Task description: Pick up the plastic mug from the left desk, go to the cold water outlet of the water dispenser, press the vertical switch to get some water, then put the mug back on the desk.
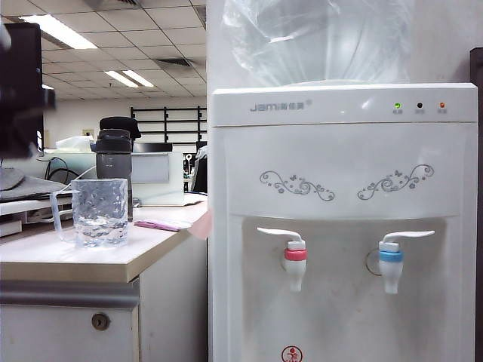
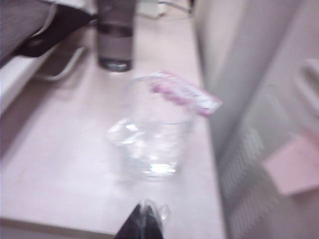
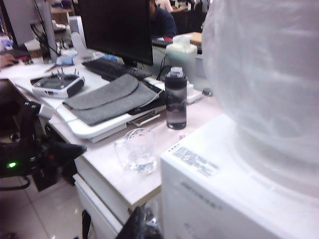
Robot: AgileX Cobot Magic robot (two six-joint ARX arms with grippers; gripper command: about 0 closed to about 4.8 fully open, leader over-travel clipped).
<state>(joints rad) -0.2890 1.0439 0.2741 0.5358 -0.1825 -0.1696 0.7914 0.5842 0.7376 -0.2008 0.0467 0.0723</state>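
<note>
From outside, you see the mug standing upright on the desk, with the bottle just behind it at 1 o'clock. The blue tap sits at 3 o'clock on the dispenser.

On your left wrist camera, the left gripper is closed and empty, near the mug.

On your right wrist camera, the right gripper hangs in front of the dispenser; you cannot tell its jaws.

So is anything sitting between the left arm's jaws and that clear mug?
Nothing visible does. In the left wrist view the shut left gripper faces the plastic mug across bare left desk; the grey bottle and pink packet lie beyond it.
</note>
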